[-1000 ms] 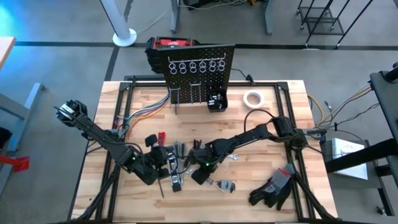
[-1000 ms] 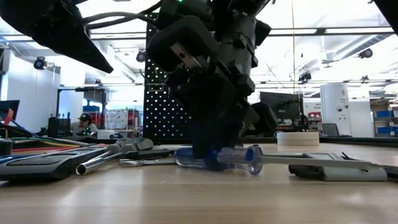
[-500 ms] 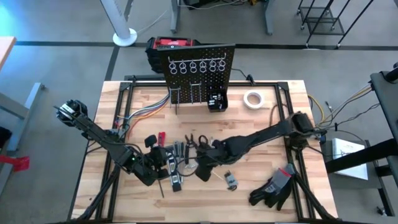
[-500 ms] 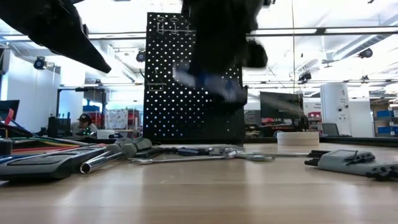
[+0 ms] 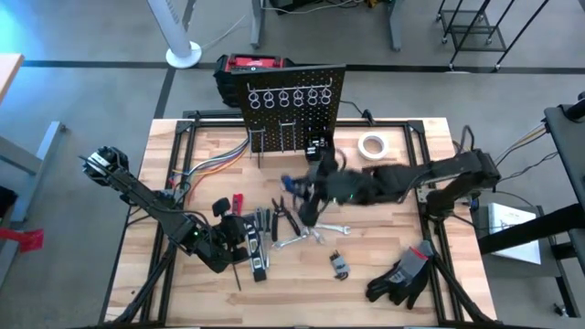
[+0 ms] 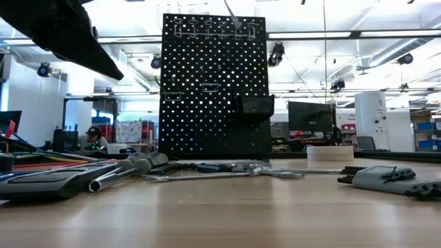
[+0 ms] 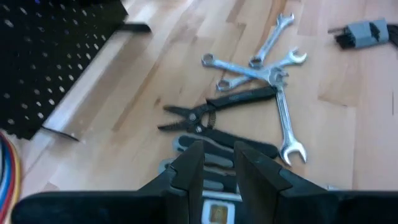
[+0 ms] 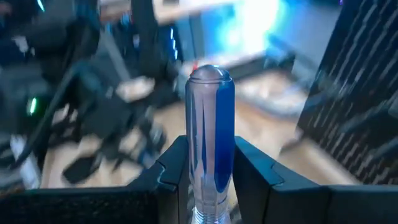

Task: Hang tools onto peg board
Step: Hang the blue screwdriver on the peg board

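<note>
My right gripper (image 5: 306,194) hangs high above the table's middle, in front of the peg board (image 5: 294,99), shut on a blue-handled screwdriver (image 8: 210,130). The peg board stands upright at the far edge with silver ring hooks (image 6: 210,29) along its top and a small black bin (image 6: 256,105). My left gripper (image 7: 219,163) hovers over the tools at the near left, its fingers a narrow gap apart with nothing between them. Silver wrenches (image 7: 273,81) and black pliers (image 7: 217,106) lie flat on the wood. My right gripper pinches the screwdriver's clear blue handle (image 8: 211,168) between its two fingers, on the half nearer the silver collar (image 8: 202,216). The rounded butt end (image 8: 210,74) sticks out past the fingertips. The screwdriver is lifted clear of the table.
A white tape roll (image 5: 370,144) lies at the far right, black gloves (image 5: 400,276) at the near right, a folding key set (image 5: 340,266) near the middle front. A red-and-black box (image 5: 249,66) sits behind the board. Coloured cables (image 5: 215,169) run at the left.
My right gripper has risen steeply off the table with the screwdriver, gone toward the far edge and the peg board, and rolled and tipped up from pointing down. The screwdriver, lying on the wood a second ago, is now lifted clear and out of the low view.
</note>
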`<act>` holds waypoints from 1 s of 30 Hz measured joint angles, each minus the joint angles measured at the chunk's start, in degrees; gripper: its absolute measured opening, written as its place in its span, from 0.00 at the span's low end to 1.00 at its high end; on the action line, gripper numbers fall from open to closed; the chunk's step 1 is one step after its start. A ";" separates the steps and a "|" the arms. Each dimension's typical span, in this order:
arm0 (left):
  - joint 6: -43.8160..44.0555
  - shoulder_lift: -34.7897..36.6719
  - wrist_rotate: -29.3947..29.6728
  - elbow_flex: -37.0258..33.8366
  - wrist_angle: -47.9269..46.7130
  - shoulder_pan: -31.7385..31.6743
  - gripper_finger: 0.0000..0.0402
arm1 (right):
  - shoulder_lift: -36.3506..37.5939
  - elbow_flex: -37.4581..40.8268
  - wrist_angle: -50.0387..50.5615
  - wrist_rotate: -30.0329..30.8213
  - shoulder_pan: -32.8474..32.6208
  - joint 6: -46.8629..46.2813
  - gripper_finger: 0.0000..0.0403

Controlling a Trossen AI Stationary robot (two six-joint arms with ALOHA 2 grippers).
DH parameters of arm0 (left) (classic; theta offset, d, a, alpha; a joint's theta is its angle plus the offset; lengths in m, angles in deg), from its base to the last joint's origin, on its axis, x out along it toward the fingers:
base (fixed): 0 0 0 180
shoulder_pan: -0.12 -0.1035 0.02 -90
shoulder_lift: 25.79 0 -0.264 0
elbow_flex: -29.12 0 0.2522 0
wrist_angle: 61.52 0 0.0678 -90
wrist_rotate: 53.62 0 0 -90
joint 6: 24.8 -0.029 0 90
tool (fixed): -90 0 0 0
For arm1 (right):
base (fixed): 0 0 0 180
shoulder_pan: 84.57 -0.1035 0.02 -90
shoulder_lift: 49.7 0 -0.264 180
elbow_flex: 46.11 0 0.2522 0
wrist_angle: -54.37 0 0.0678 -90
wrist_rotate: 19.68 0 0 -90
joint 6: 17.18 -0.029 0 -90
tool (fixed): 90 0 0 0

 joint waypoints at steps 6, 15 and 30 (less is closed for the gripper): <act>0.31 -0.03 0.38 0.00 0.63 0.00 0.20 | 3.28 -0.61 -9.33 -0.23 5.99 11.04 0.20; 0.58 -0.11 1.38 0.00 1.10 0.04 0.20 | 4.41 -2.28 -18.62 -1.96 14.71 22.12 0.20; -0.54 -0.13 6.58 0.00 1.61 -0.05 0.20 | 4.24 -4.63 -27.41 -9.68 27.13 23.83 0.20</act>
